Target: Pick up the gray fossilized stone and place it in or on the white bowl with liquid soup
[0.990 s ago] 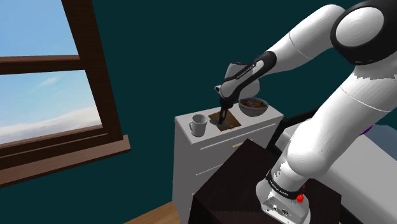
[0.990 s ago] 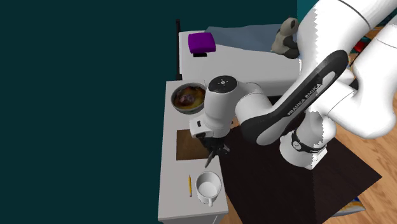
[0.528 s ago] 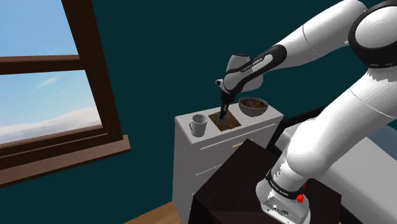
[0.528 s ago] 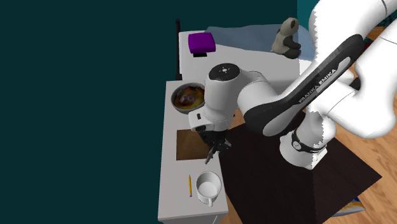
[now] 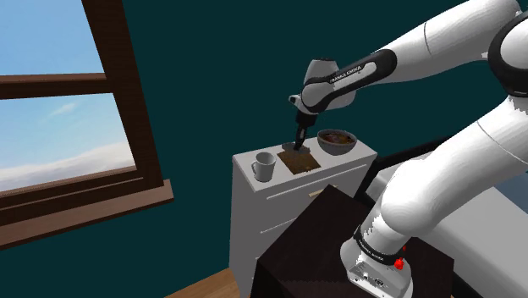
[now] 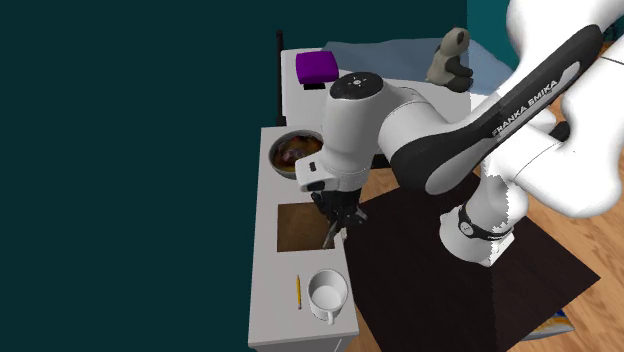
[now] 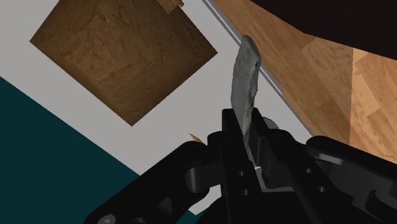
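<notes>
My black gripper is shut on a thin, flat grey stone that sticks out past the fingertips. In the shoulder view the gripper hangs above a brown wooden board on the white cabinet. The bowl, filled with brown soup, stands on the cabinet to the board's right in that view. From the second exterior view the gripper holds the stone over the board's near edge, with the bowl above the board in the picture.
A white mug stands at the cabinet's left end in the shoulder view, and a yellow pencil lies beside the mug. The dark stand adjoins the cabinet. A bed with a purple box lies beyond.
The gripper has risen off the wooden board with the stone clasped in it. The arm has stretched higher and shifted a little toward the bowl.
</notes>
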You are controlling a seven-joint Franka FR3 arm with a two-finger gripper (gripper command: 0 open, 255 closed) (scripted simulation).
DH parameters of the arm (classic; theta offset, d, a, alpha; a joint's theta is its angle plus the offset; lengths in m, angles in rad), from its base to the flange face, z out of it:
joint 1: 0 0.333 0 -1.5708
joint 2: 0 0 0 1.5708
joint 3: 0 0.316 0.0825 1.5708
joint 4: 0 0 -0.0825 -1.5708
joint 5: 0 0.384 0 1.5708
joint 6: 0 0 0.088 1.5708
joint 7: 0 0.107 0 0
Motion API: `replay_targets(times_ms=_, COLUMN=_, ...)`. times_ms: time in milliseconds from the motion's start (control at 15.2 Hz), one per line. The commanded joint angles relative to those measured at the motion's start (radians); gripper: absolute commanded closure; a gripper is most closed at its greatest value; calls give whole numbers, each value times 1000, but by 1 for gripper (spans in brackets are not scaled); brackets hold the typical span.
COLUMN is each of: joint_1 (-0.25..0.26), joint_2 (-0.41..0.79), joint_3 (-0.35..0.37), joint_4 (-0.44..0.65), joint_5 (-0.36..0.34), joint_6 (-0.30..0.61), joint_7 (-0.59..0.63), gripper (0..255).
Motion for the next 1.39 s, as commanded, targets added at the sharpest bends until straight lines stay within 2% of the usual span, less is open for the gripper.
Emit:
replay_targets(times_ms=0, joint_1=-2, joint_2=-21, joint_3=5, joint_4=10, joint_5=-5, joint_6=-32, joint_7=5, gripper=255)
replay_targets(times_ms=528, joint_1=-7, joint_2=-81, joint_3=19, joint_4=65, joint_5=-12, joint_6=-145, joint_7=18, gripper=255)
replay_targets(times_ms=924, joint_1=-68, joint_2=-42, joint_3=-98, joint_4=125, joint_5=-43, joint_6=-162, joint_7=-143, gripper=255)
replay_targets(times_ms=1320, joint_1=-109, joint_2=41, joint_3=-216, joint_4=225, joint_5=-36, joint_6=-177, joint_7=-314, gripper=255)
